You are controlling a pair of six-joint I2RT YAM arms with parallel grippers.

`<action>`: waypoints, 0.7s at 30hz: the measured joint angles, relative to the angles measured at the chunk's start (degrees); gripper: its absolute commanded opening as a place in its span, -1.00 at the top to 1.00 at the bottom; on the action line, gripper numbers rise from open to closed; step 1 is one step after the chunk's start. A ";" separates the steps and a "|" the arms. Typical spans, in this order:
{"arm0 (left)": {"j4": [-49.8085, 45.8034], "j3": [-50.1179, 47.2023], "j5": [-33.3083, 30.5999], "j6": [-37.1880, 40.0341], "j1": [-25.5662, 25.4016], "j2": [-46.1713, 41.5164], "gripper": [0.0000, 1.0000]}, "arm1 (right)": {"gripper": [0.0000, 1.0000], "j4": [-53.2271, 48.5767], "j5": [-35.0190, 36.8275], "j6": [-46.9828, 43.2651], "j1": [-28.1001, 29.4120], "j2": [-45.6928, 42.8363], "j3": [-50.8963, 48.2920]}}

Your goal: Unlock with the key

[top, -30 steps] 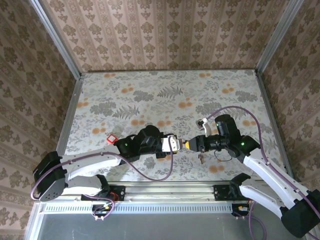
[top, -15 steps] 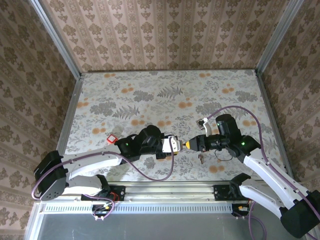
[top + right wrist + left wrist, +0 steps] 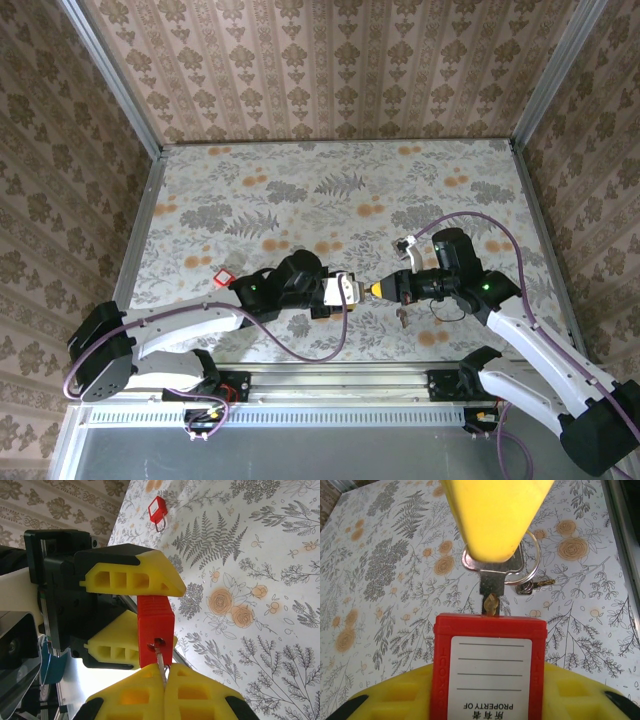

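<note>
My left gripper (image 3: 490, 692) is shut on a red padlock (image 3: 490, 670) with a white label, holding it above the table. The thin metal key (image 3: 492, 587) is pinched in my shut right gripper (image 3: 165, 680). Its blade tip sits in the keyhole on the padlock's (image 3: 156, 625) end face. In the top view the left gripper (image 3: 347, 289) and right gripper (image 3: 378, 290) meet tip to tip near the front of the table. A key ring hangs from the held key, and a spare key lies on the table.
A second red padlock (image 3: 223, 275) lies on the floral table (image 3: 330, 190) to the left, also seen in the right wrist view (image 3: 158, 511). Metal rails (image 3: 140, 230) and patterned walls bound the table. The front rail (image 3: 330, 380) runs in front of both grippers.
</note>
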 measured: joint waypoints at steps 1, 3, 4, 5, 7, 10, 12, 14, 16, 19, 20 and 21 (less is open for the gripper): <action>-0.17 0.00 0.48 0.04 0.11 -0.04 1.00 | 1.00 0.04 0.07 -0.02 0.33 0.11 -0.02; -0.98 0.00 1.84 0.04 0.74 -0.33 1.00 | 1.00 0.24 0.55 -0.02 1.29 0.24 -0.02; -1.40 0.00 2.36 0.04 0.92 -0.50 1.00 | 1.00 0.37 0.90 -0.02 1.88 0.24 -0.02; -1.97 0.00 3.13 0.04 1.25 -0.81 1.00 | 1.00 0.52 1.27 -0.02 2.51 0.22 -0.02; -3.19 0.00 4.50 0.02 1.68 -1.31 1.00 | 1.00 0.79 2.16 -0.04 3.82 0.22 -0.02; -4.50 0.00 5.88 -0.02 2.03 -1.51 1.00 | 1.00 0.87 4.00 -0.11 5.75 0.22 -0.02; -5.27 0.00 6.08 -0.02 2.01 -1.53 1.00 | 1.00 0.83 5.40 -0.13 6.91 0.24 -0.02; -5.79 0.00 5.86 -0.09 1.86 -1.62 1.00 | 1.00 0.83 6.62 -0.22 7.85 0.28 -0.02; -6.14 0.00 4.17 -0.24 1.25 -1.64 1.00 | 1.00 0.96 7.78 0.00 8.50 0.70 -0.02; -5.84 -0.33 -3.06 0.02 -1.53 -1.64 1.00 | 1.00 2.36 8.68 2.05 8.70 1.73 -0.50; -5.20 -0.90 -5.97 0.26 -2.62 -1.66 1.00 | 1.00 3.50 8.76 3.32 8.70 1.88 -1.11; -4.42 -1.64 -8.33 0.52 -3.41 -1.66 1.00 | 1.00 5.46 8.68 5.33 8.70 2.03 -2.25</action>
